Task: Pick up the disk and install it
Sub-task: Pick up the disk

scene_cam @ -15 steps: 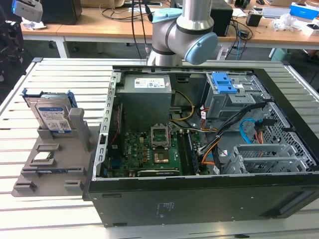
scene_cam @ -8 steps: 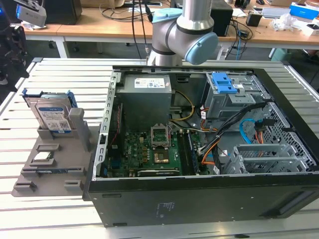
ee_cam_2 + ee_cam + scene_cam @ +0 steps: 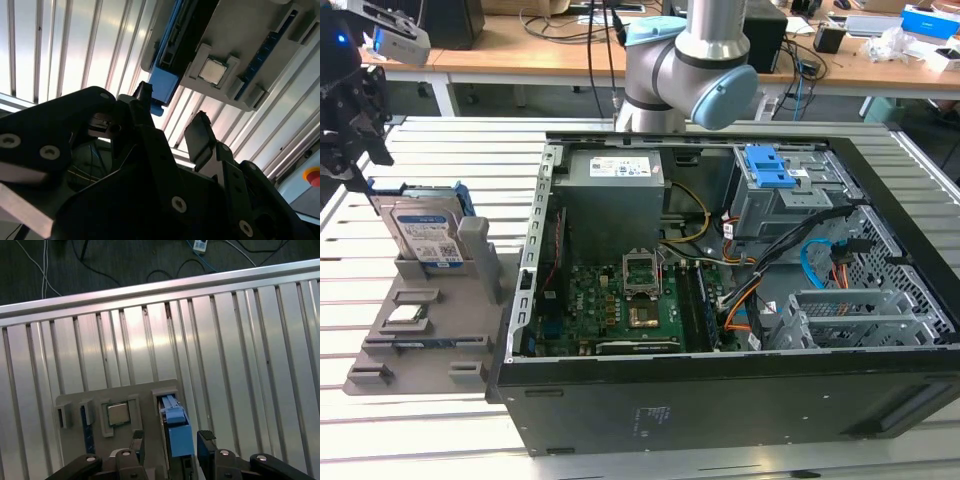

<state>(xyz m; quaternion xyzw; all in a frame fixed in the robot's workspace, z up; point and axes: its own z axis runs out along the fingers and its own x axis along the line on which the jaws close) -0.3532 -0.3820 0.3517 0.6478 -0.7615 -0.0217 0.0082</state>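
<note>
Two fingers [image 3: 206, 439] of the gripper [image 3: 172, 441] stand wide apart in the first wrist view, astride the blue edge of the disk [image 3: 178, 432], not closed on it. In the exterior view we see its labelled face, upright in a grey holder [image 3: 430, 335], to the exterior view's left of the computer case [image 3: 720, 410].

An opened computer case [image 3: 720, 400] and a grey parts holder [image 3: 440, 335] are seen on a slatted metal table [image 3: 420, 440].
Inside the case, a grey power-supply box [image 3: 615, 195] is set beside a green motherboard [image 3: 590, 300], with a blue bracket [image 3: 767, 166] and orange and blue cables [image 3: 748, 298] towards the exterior view's right. A small square processor chip [image 3: 118, 414] is seated in a recess of the holder in the first wrist view. Wooden desks [image 3: 550, 55] are ranged behind the table.
</note>
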